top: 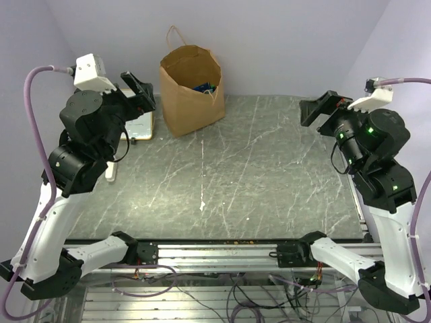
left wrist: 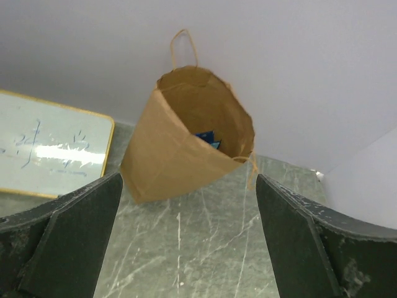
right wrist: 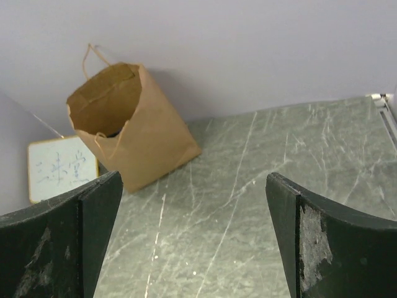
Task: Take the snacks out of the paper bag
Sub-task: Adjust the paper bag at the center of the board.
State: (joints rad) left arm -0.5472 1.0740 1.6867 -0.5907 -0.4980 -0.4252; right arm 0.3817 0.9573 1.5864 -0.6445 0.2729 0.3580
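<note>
From the top view, you are looking down on a grey stone-patterned table (top: 269,175). The paper bag (top: 190,94) is standing upright at its far edge, left of centre, its mouth gaping upward and the snacks (top: 204,87) showing as a blue glint inside. Your left gripper (top: 138,89) is hovering just left of the bag, jaws spread apart and empty. Your right gripper (top: 315,111), equally wide and empty, is hanging well apart at the far right, so the left arm is nearer. A whiteboard (top: 143,124) and a white marker (top: 111,169) are lying beneath the left arm. In the left wrist view, the bag is sitting straight ahead between the fingers, and you are probably needing to reach down through its mouth, with the rim and handles likely snagging. In the right wrist view, the bag is sitting far off to the left.
</note>
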